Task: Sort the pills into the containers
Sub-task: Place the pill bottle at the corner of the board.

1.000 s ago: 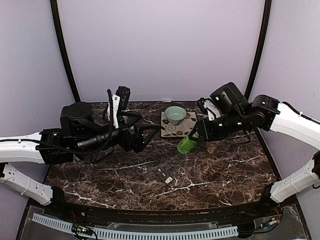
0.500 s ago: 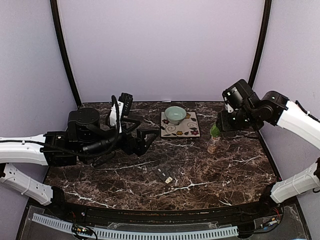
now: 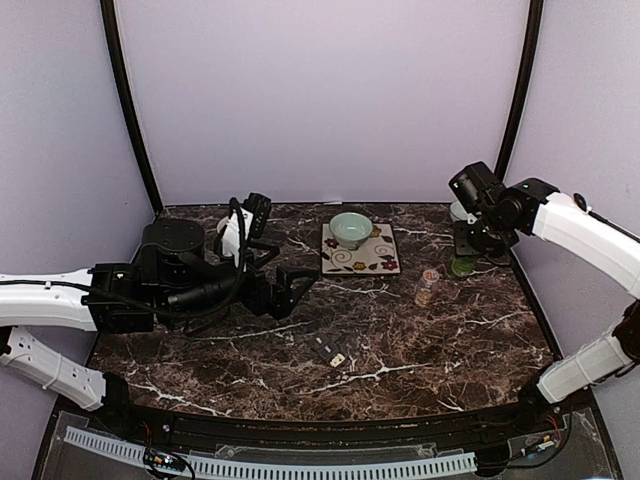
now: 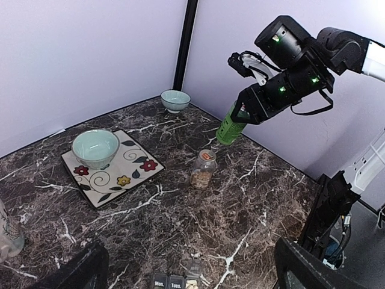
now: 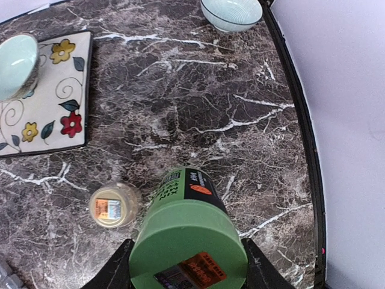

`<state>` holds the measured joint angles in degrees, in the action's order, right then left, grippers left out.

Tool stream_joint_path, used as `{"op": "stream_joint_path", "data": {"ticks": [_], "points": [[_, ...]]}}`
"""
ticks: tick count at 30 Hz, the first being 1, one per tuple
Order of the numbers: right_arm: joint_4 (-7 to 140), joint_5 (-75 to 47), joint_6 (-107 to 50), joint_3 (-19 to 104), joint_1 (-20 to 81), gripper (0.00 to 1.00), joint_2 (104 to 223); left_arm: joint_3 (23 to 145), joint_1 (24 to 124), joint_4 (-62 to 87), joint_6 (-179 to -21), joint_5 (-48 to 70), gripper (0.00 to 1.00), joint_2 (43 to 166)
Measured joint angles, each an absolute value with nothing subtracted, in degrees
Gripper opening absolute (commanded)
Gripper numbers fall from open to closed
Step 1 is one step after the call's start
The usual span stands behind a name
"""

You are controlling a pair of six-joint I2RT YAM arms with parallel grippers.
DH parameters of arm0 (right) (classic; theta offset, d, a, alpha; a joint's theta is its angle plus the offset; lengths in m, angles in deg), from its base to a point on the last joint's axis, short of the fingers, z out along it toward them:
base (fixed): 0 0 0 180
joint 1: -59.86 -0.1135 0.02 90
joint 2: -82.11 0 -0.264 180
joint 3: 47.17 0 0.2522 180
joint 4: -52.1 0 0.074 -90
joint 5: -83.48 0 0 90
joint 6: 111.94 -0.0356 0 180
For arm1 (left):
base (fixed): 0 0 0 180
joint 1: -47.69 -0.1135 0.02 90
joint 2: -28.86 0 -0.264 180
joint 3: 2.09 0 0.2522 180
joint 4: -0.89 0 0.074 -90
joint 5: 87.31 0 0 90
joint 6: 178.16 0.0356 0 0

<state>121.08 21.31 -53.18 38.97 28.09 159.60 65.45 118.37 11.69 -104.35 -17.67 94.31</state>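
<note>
Marble table (image 3: 450, 340), lilac walls; containers (image 3: 328, 350) nearside of floral tile (image 3: 378, 262), contents unclear. Left gripper (image 4: 189, 268) gapes; right gripper (image 5: 186, 272) grips green bottle (image 5: 180, 211).

walls (image 3: 320, 100): pale lilac | table (image 3: 250, 350): dark brown marble, white veins | corner posts (image 3: 130, 110): black

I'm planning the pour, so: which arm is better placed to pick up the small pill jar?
Left. The left tool is open and empty, facing the pill jar; the right tool is shut on the green bottle.
</note>
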Motion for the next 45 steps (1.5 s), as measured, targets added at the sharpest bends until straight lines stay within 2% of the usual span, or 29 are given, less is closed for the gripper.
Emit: {"op": "stream_joint_path", "data": {"ticks": [12, 24, 45], "points": [[114.7, 13.5, -49.7, 34.8, 37.6, 0.0, 167.0, 62.9, 117.6, 13.6, -104.3, -16.6, 0.99, 94.3], [109.6, 8.7, -48.7, 33.4, 38.6, 0.0, 172.9, 62.8, 115.7, 15.0, -104.3, -16.4, 0.99, 93.5], [109.8, 6.0, -49.0, 33.3, 39.3, 0.0, 173.1, 62.8, 114.0, 15.6, -104.3, -15.3, 0.99, 93.5]]}}
